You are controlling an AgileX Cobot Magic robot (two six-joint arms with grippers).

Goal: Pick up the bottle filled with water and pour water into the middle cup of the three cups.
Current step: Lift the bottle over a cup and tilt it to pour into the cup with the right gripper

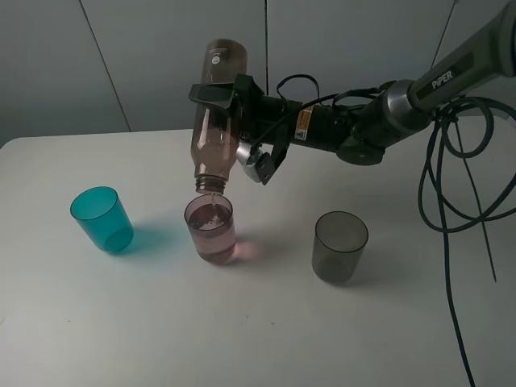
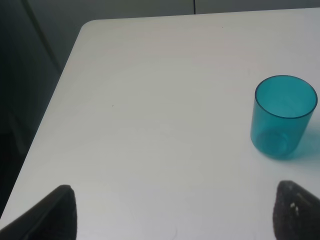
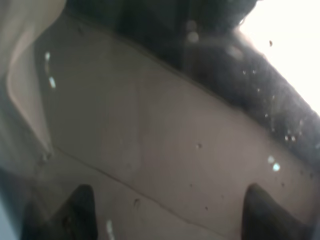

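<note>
The smoky-brown bottle [image 1: 216,121] hangs upside down, tilted a little, with its open neck just above the middle cup [image 1: 211,230], the pinkish-mauve one. That cup holds water. My right gripper [image 1: 235,133] is shut on the bottle's body, reaching in from the right. In the right wrist view the bottle [image 3: 160,140] fills the picture between the dark fingertips [image 3: 80,210]. The teal cup [image 1: 102,218] stands to the left and the smoky grey cup [image 1: 339,246] to the right. My left gripper [image 2: 175,217] is open over the table's left part, with the teal cup [image 2: 283,116] ahead of it.
The white table [image 1: 403,339] carries only the three cups. Its rounded far-left corner [image 2: 92,25] shows in the left wrist view. Black cables [image 1: 459,177] hang from the right arm over the table's right side.
</note>
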